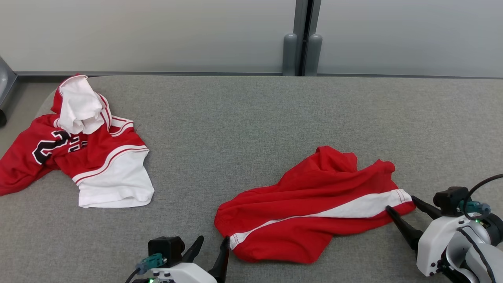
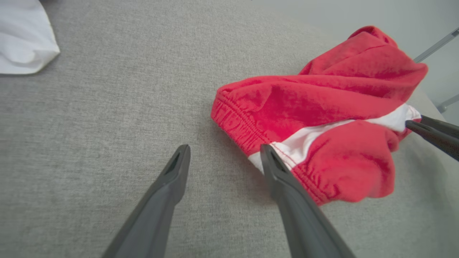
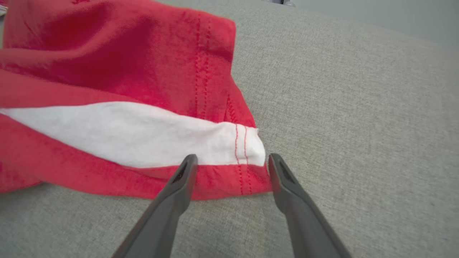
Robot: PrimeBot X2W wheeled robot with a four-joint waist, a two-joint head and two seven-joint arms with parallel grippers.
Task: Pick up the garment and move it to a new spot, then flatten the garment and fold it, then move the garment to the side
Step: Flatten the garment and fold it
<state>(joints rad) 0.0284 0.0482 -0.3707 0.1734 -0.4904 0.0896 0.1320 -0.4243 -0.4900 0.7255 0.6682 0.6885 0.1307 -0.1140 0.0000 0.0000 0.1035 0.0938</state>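
Observation:
The garment (image 1: pixel 314 208) is a pair of red shorts with a white side stripe, lying crumpled on the grey table (image 1: pixel 243 129). My left gripper (image 1: pixel 214 243) stands open at the shorts' waistband end, its right finger touching the elastic hem (image 2: pixel 251 143). The left wrist view shows the left gripper (image 2: pixel 224 152) with bare table between the fingers. My right gripper (image 1: pixel 401 204) is open at the leg hem on the right. In the right wrist view the right gripper (image 3: pixel 231 160) straddles the hem corner (image 3: pixel 247 168) of the garment (image 3: pixel 125 107), with the fingertips low at the table.
A red and white jersey (image 1: pixel 78 145) with dark numbers lies bunched at the table's left end; its white edge (image 2: pixel 21 39) shows in the left wrist view. A grey wall with a vertical post (image 1: pixel 302 43) runs behind the table's far edge.

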